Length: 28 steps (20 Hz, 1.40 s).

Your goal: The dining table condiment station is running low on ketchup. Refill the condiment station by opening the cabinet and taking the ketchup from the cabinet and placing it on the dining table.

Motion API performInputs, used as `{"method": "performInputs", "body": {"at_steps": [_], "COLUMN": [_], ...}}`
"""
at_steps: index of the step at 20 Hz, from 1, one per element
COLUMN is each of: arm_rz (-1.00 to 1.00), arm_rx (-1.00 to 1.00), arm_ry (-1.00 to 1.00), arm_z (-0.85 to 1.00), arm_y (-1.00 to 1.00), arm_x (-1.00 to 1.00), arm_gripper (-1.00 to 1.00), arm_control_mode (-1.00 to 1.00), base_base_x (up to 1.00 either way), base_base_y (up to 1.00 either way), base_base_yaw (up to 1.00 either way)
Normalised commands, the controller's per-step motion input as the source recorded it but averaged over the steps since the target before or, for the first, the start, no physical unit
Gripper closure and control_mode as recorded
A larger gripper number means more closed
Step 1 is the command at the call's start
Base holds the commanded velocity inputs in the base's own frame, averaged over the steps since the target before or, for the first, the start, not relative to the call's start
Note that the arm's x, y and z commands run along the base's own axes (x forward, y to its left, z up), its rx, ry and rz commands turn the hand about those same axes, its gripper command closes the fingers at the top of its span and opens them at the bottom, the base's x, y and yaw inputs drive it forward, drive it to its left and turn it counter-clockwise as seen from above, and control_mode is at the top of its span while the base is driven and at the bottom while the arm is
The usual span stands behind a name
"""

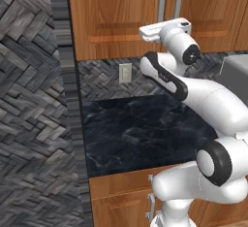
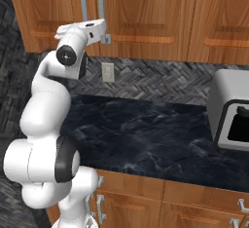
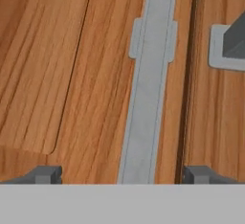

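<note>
Reaching up from the lower right of the left base view, the white arm is holding its gripper [image 1: 145, 32] against the closed cabinet [image 1: 116, 17], at the lower ends of the two silver bar handles [image 1: 160, 3] that are standing side by side where the double doors meet; below, a black marble counter [image 1: 140, 129] is lying beneath a herringbone backsplash with a wall outlet [image 1: 125, 72]. Looking from the right base view, the gripper [image 2: 105, 32] is sitting at the lower end of the left-hand handle of that pair, the cabinet [image 2: 146, 12] doors are staying shut, and a grey appliance [image 2: 231, 117] is standing on the counter [image 2: 146, 134] at the far right. Facing the wood in the hand view, the left door's handle [image 3: 148, 89] is running between the two dark fingertips [image 3: 45, 174], which are standing wide apart and gripping nothing, while the neighbouring handle's mount [image 3: 227, 46] is showing beyond the door seam. The ketchup cannot be seen behind the shut doors.
</note>
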Motion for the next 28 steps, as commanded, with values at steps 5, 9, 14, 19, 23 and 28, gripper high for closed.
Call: {"method": "performInputs", "body": {"at_steps": [5,9,14,19,23,28], "arm_rz": [0.00,0.00,0.00,0.00,0.03,0.06], "arm_rx": [0.00,0.00,0.00,0.00,0.00,-0.02], "arm_ry": [0.11,0.11,0.11,0.01,0.00,0.02], "arm_z": [0.00,-0.03,-0.14,-0.14,-0.15,-0.03], "arm_y": [0.00,0.01,0.31,0.52,0.66,0.80], "arm_x": [0.33,0.37,0.41,0.21,0.01,-0.23], "arm_gripper": [-1.00,-1.00,1.00,1.00,1.00,1.00], "arm_control_mode": [-1.00,-1.00,-1.00,-1.00,-1.00,-1.00], "base_base_x": [0.00,0.00,0.00,0.00,0.00,0.00], "base_base_y": [0.00,0.00,0.00,0.00,0.00,0.00], "base_base_yaw": [0.00,0.00,0.00,0.00,0.00,0.00]}}
